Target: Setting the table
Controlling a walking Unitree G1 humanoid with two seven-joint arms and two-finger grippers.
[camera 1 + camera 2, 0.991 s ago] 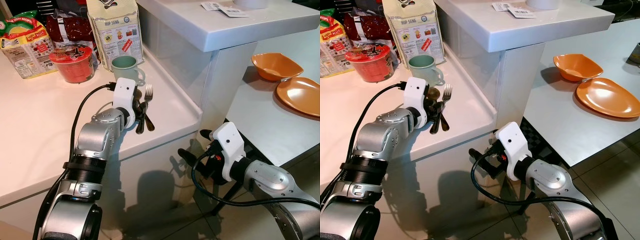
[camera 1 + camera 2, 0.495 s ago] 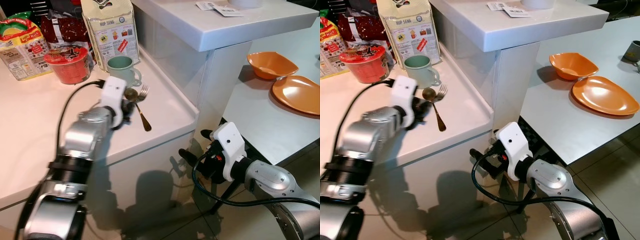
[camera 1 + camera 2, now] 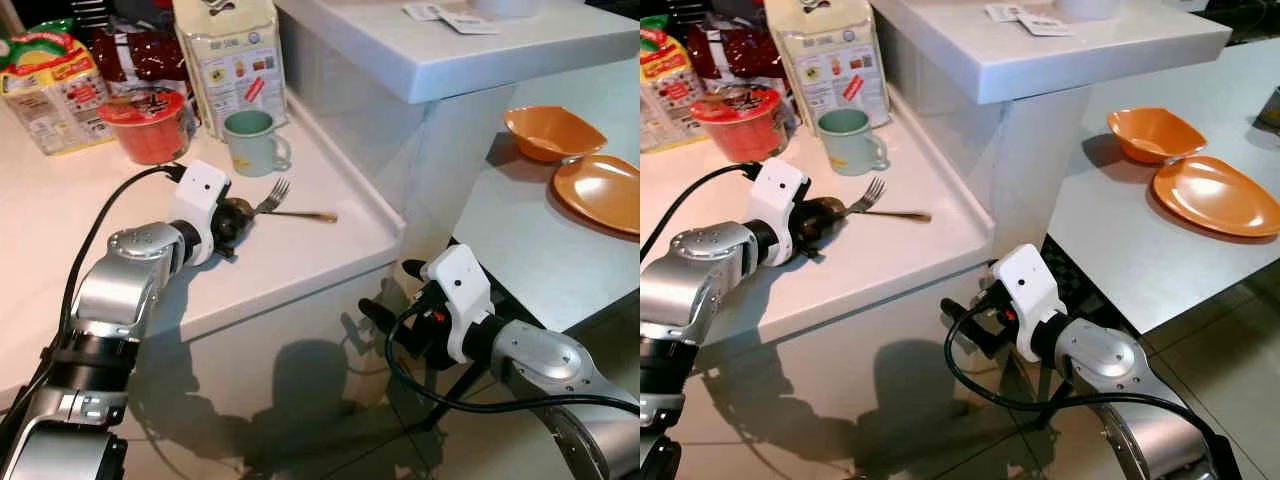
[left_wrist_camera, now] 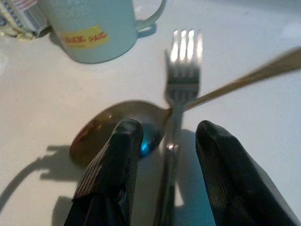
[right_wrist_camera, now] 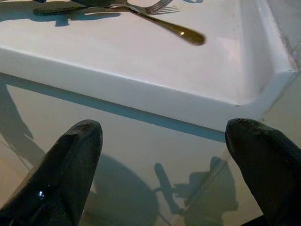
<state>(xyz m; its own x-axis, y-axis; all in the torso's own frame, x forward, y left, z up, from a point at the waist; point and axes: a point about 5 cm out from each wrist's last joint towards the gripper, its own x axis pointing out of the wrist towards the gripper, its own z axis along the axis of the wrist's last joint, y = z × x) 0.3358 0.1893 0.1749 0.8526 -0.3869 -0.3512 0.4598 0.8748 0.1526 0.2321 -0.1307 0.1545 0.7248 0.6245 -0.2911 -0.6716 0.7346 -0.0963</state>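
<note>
Slightly parted, left gripper (image 4: pixel 164 155) straddles fork (image 4: pixel 181 80) handle.

A white table (image 3: pixel 300 250) with a raised rim carries a pale green mug (image 3: pixel 250 142), a red bowl (image 3: pixel 148 128) and food bags (image 3: pixel 228 55) along its back. A spoon (image 3: pixel 290 214) and fork (image 3: pixel 270 193) lie crossed just in front of the mug. A lower grey table (image 3: pixel 520 230) holds an orange bowl (image 3: pixel 553 132) and an orange plate (image 3: pixel 600 190).
</note>
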